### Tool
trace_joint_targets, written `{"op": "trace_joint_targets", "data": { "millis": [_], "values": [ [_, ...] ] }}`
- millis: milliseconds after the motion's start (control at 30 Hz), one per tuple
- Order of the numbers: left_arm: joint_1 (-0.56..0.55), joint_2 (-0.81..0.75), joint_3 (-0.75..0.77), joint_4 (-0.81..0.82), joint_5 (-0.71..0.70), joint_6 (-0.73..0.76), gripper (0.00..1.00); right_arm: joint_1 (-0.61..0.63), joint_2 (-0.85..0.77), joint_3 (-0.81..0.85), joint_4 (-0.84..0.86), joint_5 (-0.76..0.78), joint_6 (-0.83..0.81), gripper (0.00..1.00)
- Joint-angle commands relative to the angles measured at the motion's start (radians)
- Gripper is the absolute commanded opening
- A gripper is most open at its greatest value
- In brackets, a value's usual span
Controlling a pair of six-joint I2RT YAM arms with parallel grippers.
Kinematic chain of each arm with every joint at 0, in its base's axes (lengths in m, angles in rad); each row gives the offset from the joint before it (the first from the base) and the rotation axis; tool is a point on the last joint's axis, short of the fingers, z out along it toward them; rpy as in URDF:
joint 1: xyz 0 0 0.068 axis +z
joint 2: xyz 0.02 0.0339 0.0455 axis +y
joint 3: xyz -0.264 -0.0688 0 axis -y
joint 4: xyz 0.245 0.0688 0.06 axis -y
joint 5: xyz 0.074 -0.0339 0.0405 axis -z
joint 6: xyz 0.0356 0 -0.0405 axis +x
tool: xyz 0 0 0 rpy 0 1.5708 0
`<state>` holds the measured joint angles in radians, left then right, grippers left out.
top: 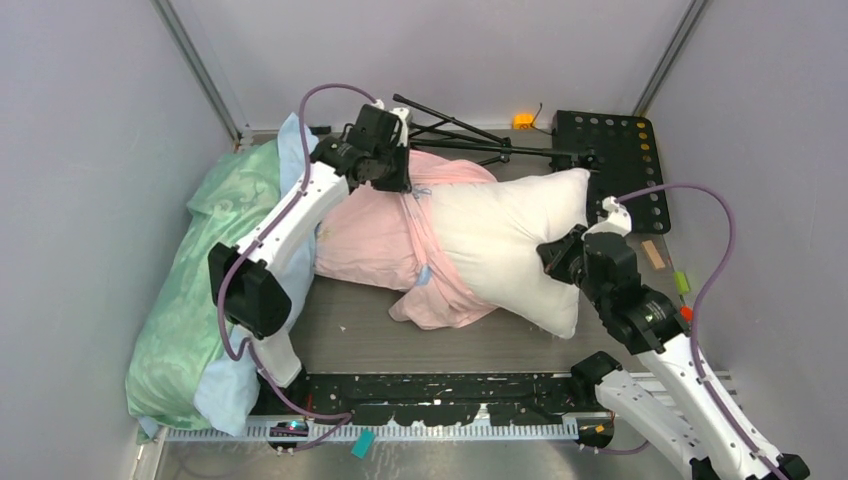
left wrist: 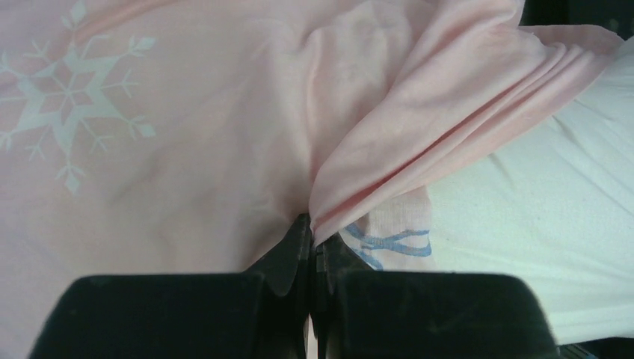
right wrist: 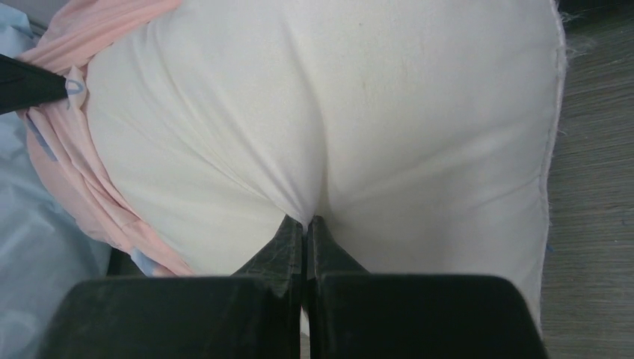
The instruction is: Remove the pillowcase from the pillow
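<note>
I see a grey-brown surface (top: 450,345) walled in by pale panels. Heaped along its left edge is a mound of green bedding (top: 190,290), with light blue bedding (top: 225,385) beneath and beside it.

The white pillow (top: 500,240) lies across the middle of the surface. Its right half is bare and its left half sits inside the pink pillowcase (top: 365,240). The pillowcase's open edge is bunched in folds around the pillow's middle, and one flap trails onto the surface at the near side.

My left hand (left wrist: 308,224) reaches over the far side of the pillow. Its jaws are closed tight on a gathered fold of the pillowcase, right at the bunched edge. My right hand (right wrist: 306,223) is at the pillow's right end, with its jaws pinched together on a small tuck of the white pillow fabric.

The left wrist view shows a pale snowflake print (left wrist: 71,112) on the pink cloth. A scrap of blue lettering (left wrist: 392,243) sits just beside the left hand's tips.
</note>
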<state>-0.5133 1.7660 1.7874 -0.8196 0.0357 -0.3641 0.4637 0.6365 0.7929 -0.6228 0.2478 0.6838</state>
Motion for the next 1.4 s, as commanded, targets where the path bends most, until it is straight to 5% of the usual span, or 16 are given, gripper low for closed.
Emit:
{"op": "trace_joint_targets", "data": {
  "millis": [0,100,233,333,667,1000,1167,1367],
  "values": [
    [0.081,-0.131,-0.014,0.035,-0.133,0.041,0.00,-0.026,-0.066,0.086,-0.140,0.191,-0.093,0.00],
    [0.081,-0.207,-0.076,0.106,-0.050,0.039,0.00,-0.025,-0.069,0.112,-0.143,0.068,-0.168,0.05],
    [0.080,-0.314,-0.208,0.227,0.136,0.033,0.00,-0.026,-0.018,0.186,-0.175,-0.108,-0.254,0.65],
    [0.079,-0.373,-0.348,0.327,0.225,0.012,0.00,-0.025,0.061,0.298,-0.221,-0.106,-0.288,0.80],
    [0.079,-0.389,-0.438,0.314,0.349,-0.022,0.00,-0.024,0.396,0.545,-0.266,-0.350,-0.312,0.89],
    [0.079,-0.468,-0.540,0.295,0.356,-0.024,0.00,-0.024,0.561,0.521,-0.175,-0.174,-0.272,0.91],
    [0.078,-0.569,-0.688,0.348,0.373,-0.048,0.00,-0.024,0.572,0.523,-0.098,-0.286,-0.245,0.91],
    [0.070,-0.691,-0.860,0.445,0.393,-0.099,0.00,-0.024,0.623,0.713,-0.272,-0.342,-0.376,0.91]
  ]
}}
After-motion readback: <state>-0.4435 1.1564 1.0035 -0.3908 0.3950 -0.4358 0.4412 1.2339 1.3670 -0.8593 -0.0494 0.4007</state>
